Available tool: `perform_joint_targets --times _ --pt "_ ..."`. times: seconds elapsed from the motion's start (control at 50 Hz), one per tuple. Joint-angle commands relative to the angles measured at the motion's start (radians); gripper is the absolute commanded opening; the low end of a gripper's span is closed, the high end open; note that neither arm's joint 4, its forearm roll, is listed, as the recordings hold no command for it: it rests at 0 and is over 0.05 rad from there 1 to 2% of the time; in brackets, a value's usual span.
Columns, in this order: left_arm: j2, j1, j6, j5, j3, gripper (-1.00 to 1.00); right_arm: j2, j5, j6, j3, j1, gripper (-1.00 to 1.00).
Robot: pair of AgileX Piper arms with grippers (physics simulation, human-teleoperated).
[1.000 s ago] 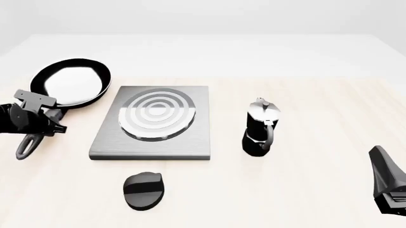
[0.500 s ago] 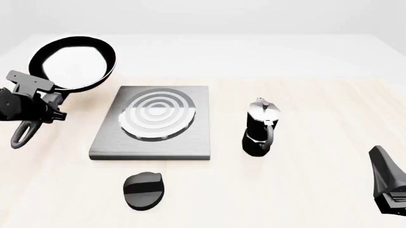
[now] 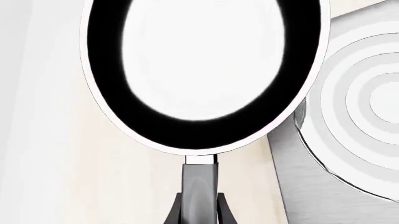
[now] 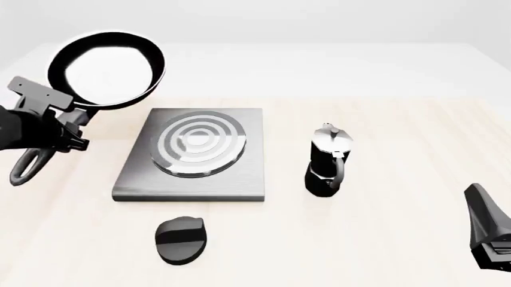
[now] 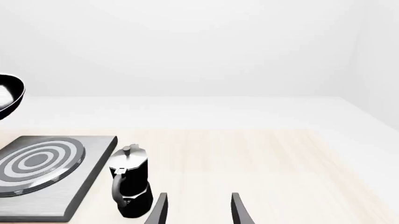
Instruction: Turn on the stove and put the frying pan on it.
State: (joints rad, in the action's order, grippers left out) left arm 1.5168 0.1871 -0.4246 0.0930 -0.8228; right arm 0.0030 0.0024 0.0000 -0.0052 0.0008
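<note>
Pan up: left gripper (image 4: 60, 128), jaws clenched on the handle, lifts the glossy black round frying pan (image 4: 107, 70) up and to the right, short of the grey ringed stove plate (image 4: 195, 154). Right gripper (image 5: 198, 210) jaws released, idle. Black oval knob (image 4: 182, 239) untouched.

The left hand (image 4: 60, 128) is up off the tabletop at the left side, closed tight on the pan (image 4: 108, 69) handle. The right hand (image 5: 196, 207) sits low at the right, fingers apart, holding nothing.

The frying pan (image 3: 199, 70) rim and stove (image 3: 349, 140) run off the left wrist view; right pincer (image 4: 489, 239) is cropped in front.
</note>
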Motion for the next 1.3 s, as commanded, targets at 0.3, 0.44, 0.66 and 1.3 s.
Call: perform_joint_targets --times 0.3,0.44,0.66,1.3 --pt "-0.206 -0.142 -0.027 0.121 0.050 -1.00 0.000 0.000 0.000 0.000 0.000 1.00" --pt "-0.234 -0.176 -0.029 0.144 0.059 -1.00 0.000 0.000 0.000 0.000 0.000 1.00" --pt "-0.259 -0.230 -0.011 0.183 0.056 -1.00 0.000 0.000 0.000 0.000 0.000 1.00" --pt "-0.287 -0.370 0.047 0.254 0.080 -1.00 0.000 0.000 0.000 0.000 0.000 1.00"
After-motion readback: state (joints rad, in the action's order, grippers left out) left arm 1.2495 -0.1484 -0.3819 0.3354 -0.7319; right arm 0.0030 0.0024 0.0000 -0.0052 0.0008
